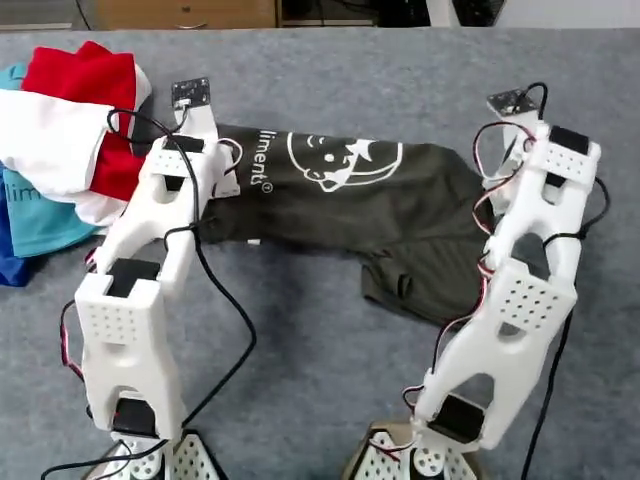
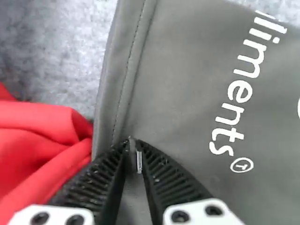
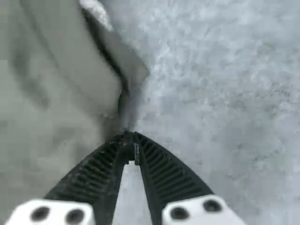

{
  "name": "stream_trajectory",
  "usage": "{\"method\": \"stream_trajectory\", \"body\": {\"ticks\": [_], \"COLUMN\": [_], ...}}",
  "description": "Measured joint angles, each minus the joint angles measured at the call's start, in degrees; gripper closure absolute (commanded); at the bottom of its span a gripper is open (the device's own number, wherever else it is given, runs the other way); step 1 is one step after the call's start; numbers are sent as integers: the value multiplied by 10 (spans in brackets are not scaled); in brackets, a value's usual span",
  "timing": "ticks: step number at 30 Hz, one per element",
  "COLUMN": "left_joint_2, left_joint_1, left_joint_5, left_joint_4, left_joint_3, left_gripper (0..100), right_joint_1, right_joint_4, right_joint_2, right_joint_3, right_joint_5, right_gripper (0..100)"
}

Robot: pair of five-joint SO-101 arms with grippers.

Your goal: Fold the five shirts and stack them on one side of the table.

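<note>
Across the middle of the grey carpeted table lies a dark olive cotton shirt with white print, spread left to right, its near right part rumpled. At its left edge the left gripper has its jaws pressed together, pinching the fabric just beside the stitched hem. At the shirt's right edge the right gripper is likewise clamped, a small peak of cloth caught at its tips. On the far left sits a loose heap: a red shirt, a white shirt, a teal shirt and a blue shirt, the red one touching the olive hem.
</note>
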Motion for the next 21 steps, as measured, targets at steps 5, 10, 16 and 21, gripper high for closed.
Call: {"method": "stream_trajectory", "body": {"ticks": [5,10,16,21], "left_joint_2": [-68,-200,-429,-560], "left_joint_1": [41,65,69,26], "left_joint_5": [0,-38,-46,-46], "left_joint_4": [55,96,14,-97], "left_joint_3": [-11,35,264,507], "left_gripper": [982,982,982,982], "right_joint_1": [-15,-25,-23,-21], "right_joint_4": [60,123,122,67], "right_joint_2": [-113,-238,-374,-455], "right_joint_3": [-4,24,170,337], "right_joint_5": [30,110,217,302], "right_gripper": [997,997,993,988]}}
